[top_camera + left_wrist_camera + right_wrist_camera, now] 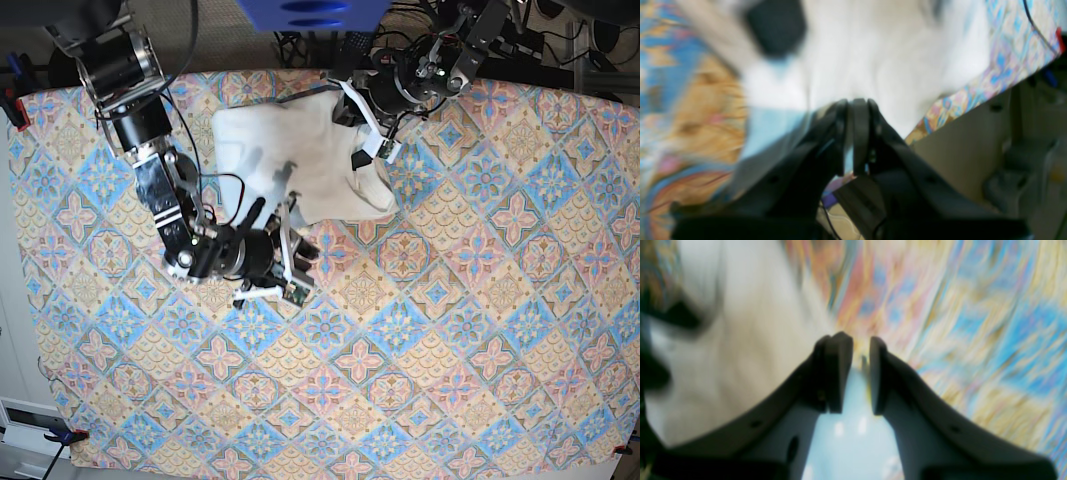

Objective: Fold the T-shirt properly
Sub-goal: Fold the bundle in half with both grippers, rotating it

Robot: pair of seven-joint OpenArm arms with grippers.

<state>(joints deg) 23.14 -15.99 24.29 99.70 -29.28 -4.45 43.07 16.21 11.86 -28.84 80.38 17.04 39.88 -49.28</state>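
Patterned tabletop [480, 330] in blue, orange and pink tiles, seen whole only in base view, with white T-shirt [300, 160] bunched soft and creased at far centre edge. In blurred wrist views only: left tool [856, 106] pinched almost shut at shirt edge, grip uncertain; right tool [861, 343] slightly parted, empty, beside white cloth.

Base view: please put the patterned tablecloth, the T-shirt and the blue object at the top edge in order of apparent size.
1. Patterned tablecloth, largest.
2. T-shirt.
3. Blue object, smallest, though cut off by the frame edge and perhaps nearer the camera.
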